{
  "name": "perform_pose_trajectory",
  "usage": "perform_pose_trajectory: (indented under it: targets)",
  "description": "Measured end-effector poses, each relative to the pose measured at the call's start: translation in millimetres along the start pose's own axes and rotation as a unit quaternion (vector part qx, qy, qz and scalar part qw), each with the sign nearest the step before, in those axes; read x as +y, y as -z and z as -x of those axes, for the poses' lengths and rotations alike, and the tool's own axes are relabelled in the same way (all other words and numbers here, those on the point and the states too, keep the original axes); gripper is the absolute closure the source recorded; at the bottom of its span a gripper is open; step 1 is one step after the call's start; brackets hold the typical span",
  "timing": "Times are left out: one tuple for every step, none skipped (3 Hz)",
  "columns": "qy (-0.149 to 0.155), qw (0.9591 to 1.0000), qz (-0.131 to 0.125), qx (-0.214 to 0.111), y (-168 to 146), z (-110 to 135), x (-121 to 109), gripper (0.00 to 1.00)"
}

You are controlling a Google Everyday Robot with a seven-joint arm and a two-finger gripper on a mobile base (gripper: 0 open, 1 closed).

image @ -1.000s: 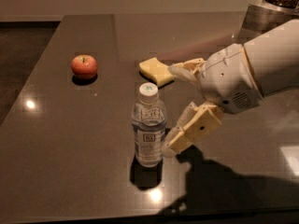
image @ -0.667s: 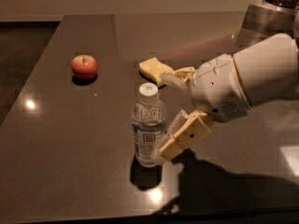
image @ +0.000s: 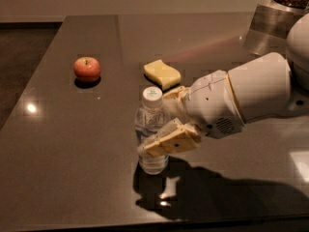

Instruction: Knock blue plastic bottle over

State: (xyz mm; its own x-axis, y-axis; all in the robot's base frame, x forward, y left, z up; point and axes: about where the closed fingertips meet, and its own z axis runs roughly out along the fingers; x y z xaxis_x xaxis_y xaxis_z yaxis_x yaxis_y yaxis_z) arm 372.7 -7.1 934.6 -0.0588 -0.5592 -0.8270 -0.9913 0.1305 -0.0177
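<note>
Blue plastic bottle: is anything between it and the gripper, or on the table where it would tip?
Nothing visible. The gripper is at the upright blue plastic bottle, open, one finger in front of it and one behind. The apple and yellow sponge lie farther back on the table, apart from it.

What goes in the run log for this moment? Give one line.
gripper: open, straddling blue plastic bottle | blue plastic bottle: upright, not yet knocked | red apple: apart, rear left | yellow sponge: behind bottle

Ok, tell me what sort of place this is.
Probably a kitchen or break area: dark countertop with an apple, a sponge, a blue plastic bottle; the gripper is at the bottle.
</note>
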Motion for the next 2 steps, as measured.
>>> perform_pose_trajectory:
  targets:
    - [0.002, 0.9999, -0.001, 0.013, 2, 6, 0, 0.59]
    - [0.006, 0.9975, -0.016, 0.068, 20, 9, -13, 0.82]
